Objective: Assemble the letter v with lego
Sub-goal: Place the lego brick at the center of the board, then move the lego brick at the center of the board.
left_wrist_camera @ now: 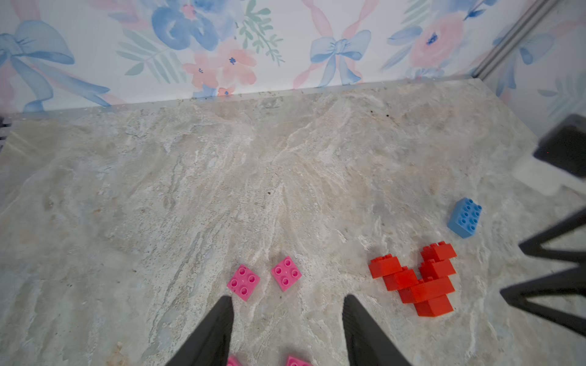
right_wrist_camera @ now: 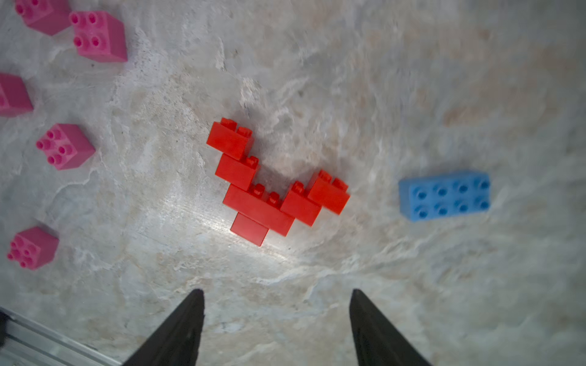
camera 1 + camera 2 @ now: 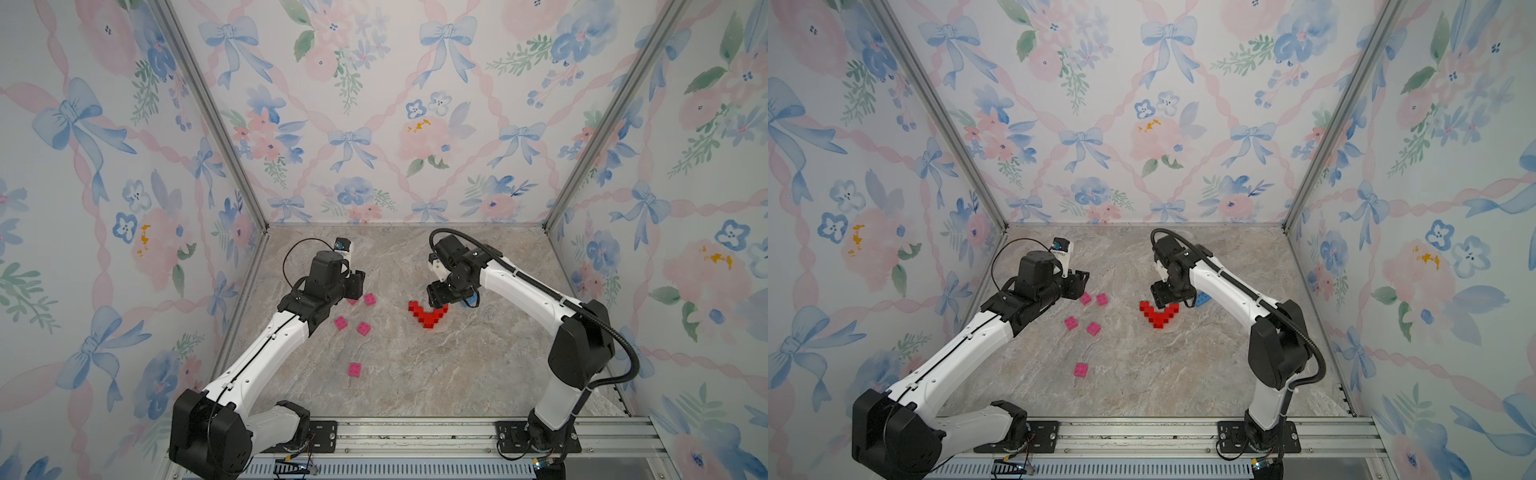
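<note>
Left claw (image 1: 288, 299) hangs spread and empty over the loose square pink plastic bricks (image 3: 363, 328). They lie scattered, studs up, on the marble-look tabletop (image 3: 415, 374), and are probably unused spares. To their right, the red studded bricks (image 2: 263, 196) are joined into a V lying flat, seemingly so the letter reads from above. Right claw (image 2: 276, 291) hovers near it, fingers spread, pinching nothing. One long blue brick (image 2: 444, 196) sits alone just beyond. No container is in view.
</note>
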### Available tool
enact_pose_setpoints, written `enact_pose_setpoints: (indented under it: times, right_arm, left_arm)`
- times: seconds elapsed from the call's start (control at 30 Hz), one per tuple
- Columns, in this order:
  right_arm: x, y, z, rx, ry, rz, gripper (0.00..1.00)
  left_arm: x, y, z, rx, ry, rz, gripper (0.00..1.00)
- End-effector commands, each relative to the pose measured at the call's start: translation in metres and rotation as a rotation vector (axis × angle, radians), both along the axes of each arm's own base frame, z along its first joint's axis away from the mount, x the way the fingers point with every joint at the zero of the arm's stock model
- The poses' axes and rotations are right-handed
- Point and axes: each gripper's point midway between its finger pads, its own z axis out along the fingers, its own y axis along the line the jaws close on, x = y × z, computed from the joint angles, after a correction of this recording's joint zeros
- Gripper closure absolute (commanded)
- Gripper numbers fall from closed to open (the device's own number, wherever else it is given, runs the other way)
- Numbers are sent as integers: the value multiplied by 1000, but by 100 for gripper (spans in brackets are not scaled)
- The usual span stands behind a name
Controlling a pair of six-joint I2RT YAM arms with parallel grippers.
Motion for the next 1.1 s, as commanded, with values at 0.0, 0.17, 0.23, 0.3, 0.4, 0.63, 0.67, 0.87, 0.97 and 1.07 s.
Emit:
enact_pose_setpoints:
  times: [0.0, 0.17, 0.23, 0.3, 0.4, 0.63, 0.67, 0.87, 0.97, 1.07]
  right_arm:
    - [-22, 9, -25, -2, 34, -302, 32]
    - [-33, 14, -49, -44, 82, -320, 33]
    - [-32, 13, -59, -54, 97, -331, 34]
    - [-29, 11, -67, -68, 103, -336, 36]
    - [-22, 12, -78, -68, 99, -338, 42]
    - [-8, 19, -95, -69, 119, -319, 47]
    - [-6, 19, -97, -69, 119, -321, 48]
    - [0, 19, -107, -67, 125, -322, 55]
    - [5, 18, -109, -72, 109, -316, 63]
    - [10, 15, -110, -79, 95, -306, 64]
  left_arm:
    - [8, 20, -13, -11, 5, 139, 41]
    - [8, 17, -23, -15, 18, 128, 41]
    - [6, 16, -25, -16, 21, 121, 41]
    - [5, 18, -25, -15, 19, 121, 40]
    - [4, 19, -24, -14, 12, 123, 40]
    - [4, 17, -24, -15, 13, 114, 41]
    - [4, 16, -25, -16, 15, 112, 41]
    - [4, 16, -27, -12, 20, 107, 41]
    - [4, 16, -28, -13, 22, 105, 41]
    - [5, 14, -29, -13, 26, 98, 41]
